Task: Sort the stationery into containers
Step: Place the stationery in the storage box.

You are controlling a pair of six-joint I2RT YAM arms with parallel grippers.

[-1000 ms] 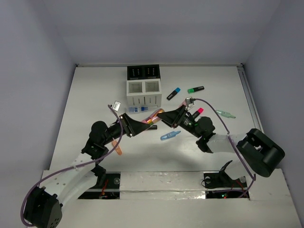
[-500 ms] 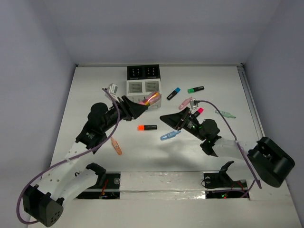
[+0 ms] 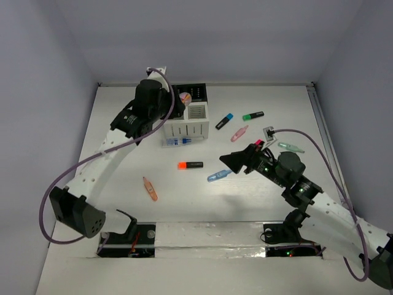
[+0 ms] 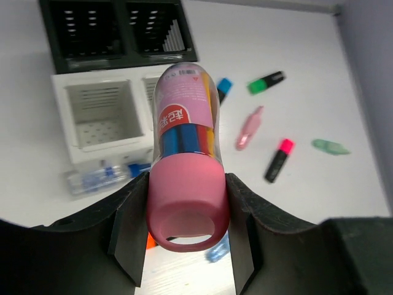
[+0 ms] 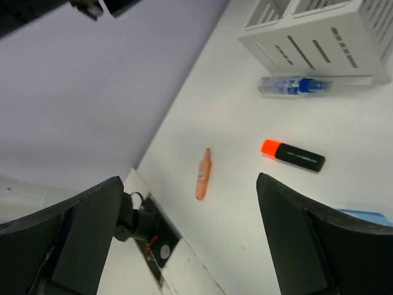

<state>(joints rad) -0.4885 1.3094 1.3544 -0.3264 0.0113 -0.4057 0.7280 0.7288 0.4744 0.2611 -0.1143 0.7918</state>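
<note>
**DESK:** From above, what have we got?

**ME:** Overhead: my left pincer (image 3: pixel 179 102), raised over the block of containers (image 3: pixel 198 126) at the far side of the counter (image 3: pixel 295 101), clamps a pink pen (image 3: pixel 185 97). My right pincer (image 3: pixel 236 161) hovers high at mid-counter, spread and empty. A blue pen (image 3: pixel 220 176) lies just beside it and an orange-capped highlighter (image 3: pixel 190 165) is near. An orange pen (image 3: pixel 150 188) lies well apart, towards my bases.

**DESK:** And the left wrist?

**ME:** Both fingers (image 4: pixel 132 236) press the fat pink cap end. The barrel juts forward over the white cups (image 4: pixel 101 117), with the black cups (image 4: pixel 110 34) beyond. I cannot tell which compartment it is lined up with.

**DESK:** How will it handle?

**ME:** My read: light, stiff and smooth, with rounded plastic that could roll or slip between flat pads. The broad cap looks like the sound place to grip. It probably wants tipping upright before release, so it drops in nose first rather than bridging a rim.

**DESK:** Right wrist?

**ME:** Fingers wide apart, nothing between them. Below lie the orange pen, the orange-capped highlighter, and a clear blue pen (image 5: pixel 293 85) just beside the foot of a white cup. I judge the highlighter is best taken across the middle of its black barrel
</note>
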